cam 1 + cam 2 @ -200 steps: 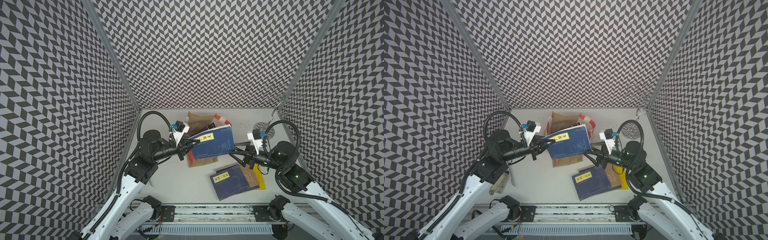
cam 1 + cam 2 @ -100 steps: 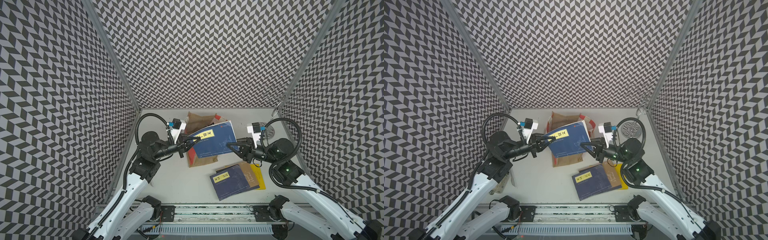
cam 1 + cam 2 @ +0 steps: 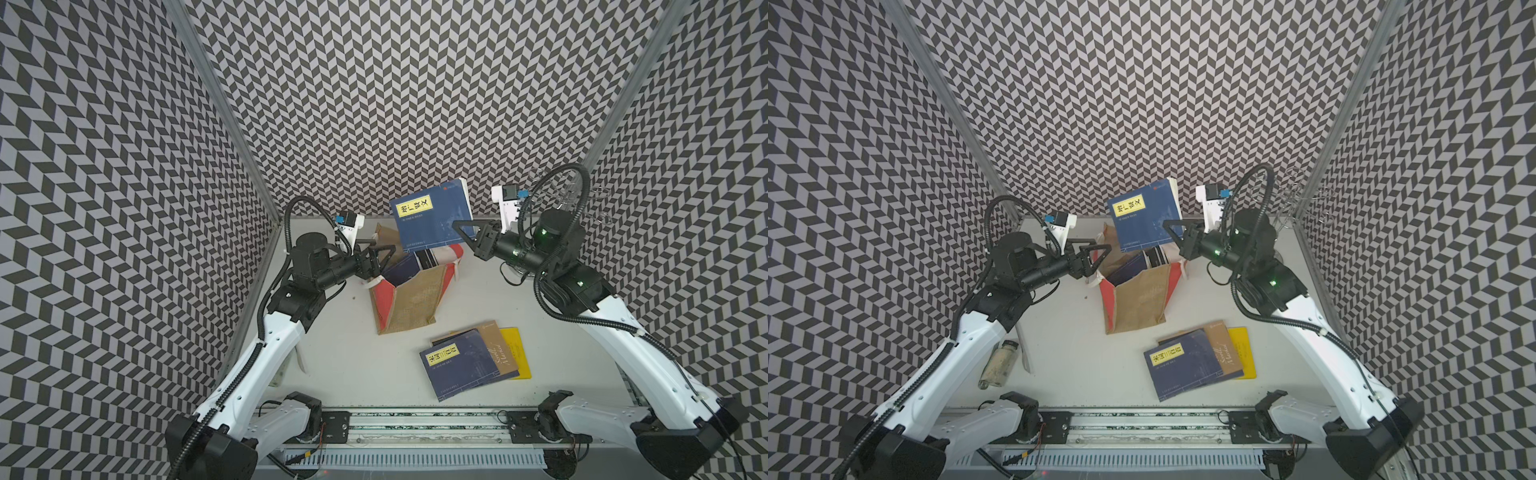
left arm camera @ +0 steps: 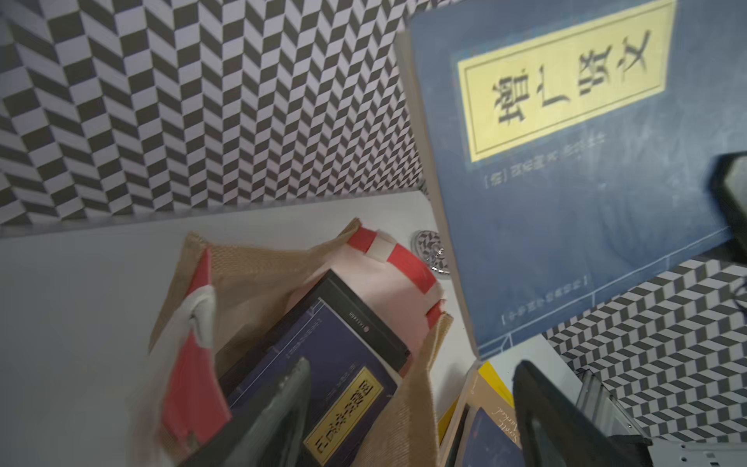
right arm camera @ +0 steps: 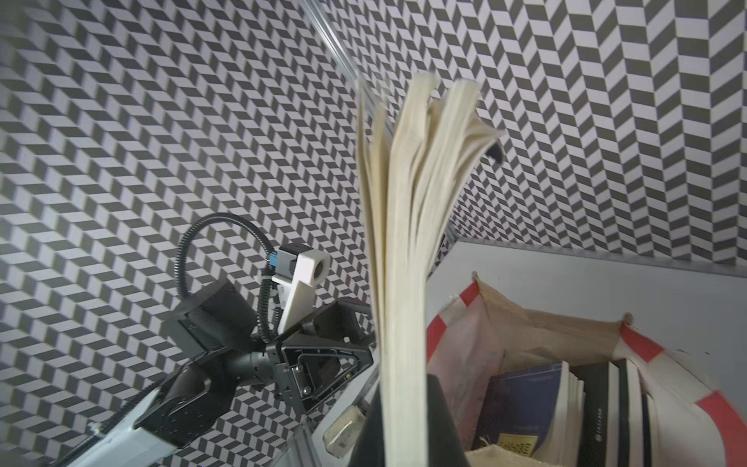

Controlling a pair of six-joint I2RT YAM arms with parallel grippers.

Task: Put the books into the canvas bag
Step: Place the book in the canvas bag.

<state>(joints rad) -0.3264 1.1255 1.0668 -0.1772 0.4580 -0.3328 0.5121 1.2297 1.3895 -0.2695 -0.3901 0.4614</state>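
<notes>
A navy paperback (image 3: 432,218) with a yellow title label of black Chinese characters hangs in the air above the canvas bag (image 3: 411,301), pinched by its edge in the right gripper (image 3: 465,232), whose jaws are clamped on the cover; the right wrist view shows its cream pages (image 5: 408,226) fanning loose above the grip. The left gripper (image 3: 384,257) sits beside the bag's mouth with its jaws apart and nothing between them (both dark fingers (image 4: 279,412) frame the opening in the left wrist view). The bag stands near the back of the white table (image 3: 353,361), its tan jute side facing the front, red faces and red-and-white striped trim at the rim. Inside it stand at least two books (image 4: 323,364): a navy one with a yellow label and a black-spined one behind it. Well apart, toward the front right, three more books lie overlapped: a navy volume with yellow label (image 3: 461,365) on top, a brown cover (image 3: 496,349) with script lettering too small to read with certainty, and a yellow cover (image 3: 517,351) beneath. A small glass jar (image 3: 998,363) lies by the left arm.
</notes>
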